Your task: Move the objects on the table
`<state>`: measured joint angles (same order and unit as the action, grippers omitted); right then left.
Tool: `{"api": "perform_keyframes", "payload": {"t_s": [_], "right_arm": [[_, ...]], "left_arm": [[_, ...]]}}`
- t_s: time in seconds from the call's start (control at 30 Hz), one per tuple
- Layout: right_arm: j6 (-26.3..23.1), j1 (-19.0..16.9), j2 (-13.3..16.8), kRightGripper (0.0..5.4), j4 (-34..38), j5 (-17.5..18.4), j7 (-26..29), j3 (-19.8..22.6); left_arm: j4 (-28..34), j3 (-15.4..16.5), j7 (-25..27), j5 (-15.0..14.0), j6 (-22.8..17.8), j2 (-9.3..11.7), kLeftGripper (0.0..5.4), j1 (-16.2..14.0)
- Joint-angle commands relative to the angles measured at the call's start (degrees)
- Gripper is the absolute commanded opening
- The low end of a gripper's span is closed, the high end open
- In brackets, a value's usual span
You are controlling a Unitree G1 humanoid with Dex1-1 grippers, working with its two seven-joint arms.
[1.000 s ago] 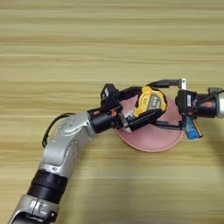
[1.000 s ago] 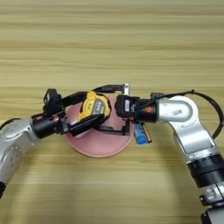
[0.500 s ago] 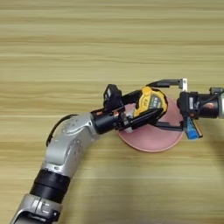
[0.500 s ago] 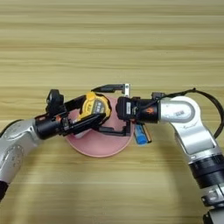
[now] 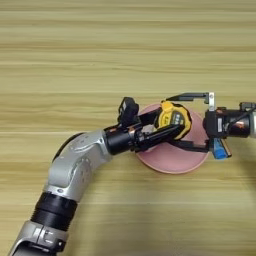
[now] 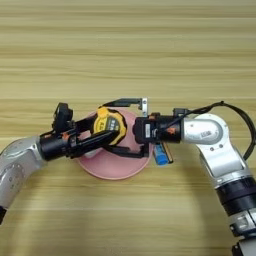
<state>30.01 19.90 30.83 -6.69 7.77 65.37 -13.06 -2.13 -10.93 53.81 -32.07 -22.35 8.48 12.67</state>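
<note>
Over the pink plate (image 6: pixel 117 167) on the wooden table (image 5: pixel 75 60), the left gripper (image 5: pixel 167 127) clamps the yellow-and-black tape measure (image 5: pixel 173 118), the right gripper (image 6: pixel 131 127) spreads wide around it, and the blue tube (image 6: pixel 160 154) lies beside the plate's right rim.

Yellow-and-black tape measure (image 5: pixel 172 119), pink plate (image 5: pixel 175 161), blue tube (image 6: pixel 160 155), light-brown table (image 5: pixel 100 50).

Broad light-brown wooden table (image 5: pixel 100 60): matt, with fine horizontal plank grain. Round pink plate (image 5: pixel 172 162): smooth, dull sheen. Yellow-and-black tape measure (image 5: pixel 172 119): glossy plastic casing. Blue cylindrical tube (image 6: pixel 160 155): smooth plastic. Silver arm shells: satin, metallic-looking; black fingers: matt.
</note>
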Motion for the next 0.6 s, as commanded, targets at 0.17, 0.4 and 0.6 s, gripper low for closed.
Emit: {"api": "perform_keyframes", "payload": {"t_s": [0.17,0.4,0.6], "right_arm": [[2.46,1.89,0.34,4.59,-0.72,-0.69,-0.32,-0.61],[3.17,2.16,0.58,4.59,-1.23,-1.42,-0.74,-1.1],[3.52,2.38,0.48,4.59,-1.5,-1.32,-1.09,-1.4]], "left_arm": [[0.67,0.96,-1.12,0.39,-1.2,0.36,3.28,0.35],[0.42,1.26,-1.24,0.41,-1.41,0.11,3.18,0.5],[0.24,1.42,-1.12,0.4,-1.47,0.11,3.17,0.65]]}}
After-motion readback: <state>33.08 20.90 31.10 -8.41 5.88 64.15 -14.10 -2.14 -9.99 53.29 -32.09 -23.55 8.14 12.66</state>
